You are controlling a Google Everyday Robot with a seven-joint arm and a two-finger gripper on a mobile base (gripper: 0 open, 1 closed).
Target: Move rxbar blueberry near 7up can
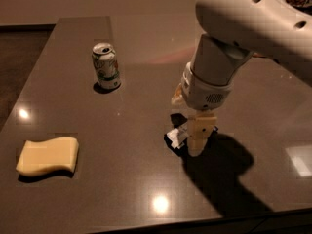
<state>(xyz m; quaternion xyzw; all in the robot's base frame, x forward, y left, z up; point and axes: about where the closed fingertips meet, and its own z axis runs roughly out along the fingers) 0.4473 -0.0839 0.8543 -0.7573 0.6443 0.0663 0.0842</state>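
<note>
The 7up can [106, 66] stands upright on the dark table [122, 189], at the back left; it is green and white with a silver top. The rxbar blueberry [176, 137] lies flat right of the table's centre. Only its left end, with some white label, shows, because the arm covers the rest. My gripper [197, 141] points straight down and is right at the bar's right part, at table height. The white arm [243, 28] comes in from the upper right. The bar lies well to the right of the can and nearer the front.
A pale yellow sponge [48, 155] lies at the front left of the table. The table's front edge [195, 223] runs along the bottom. The arm casts a large shadow [224, 174] to the right of the bar.
</note>
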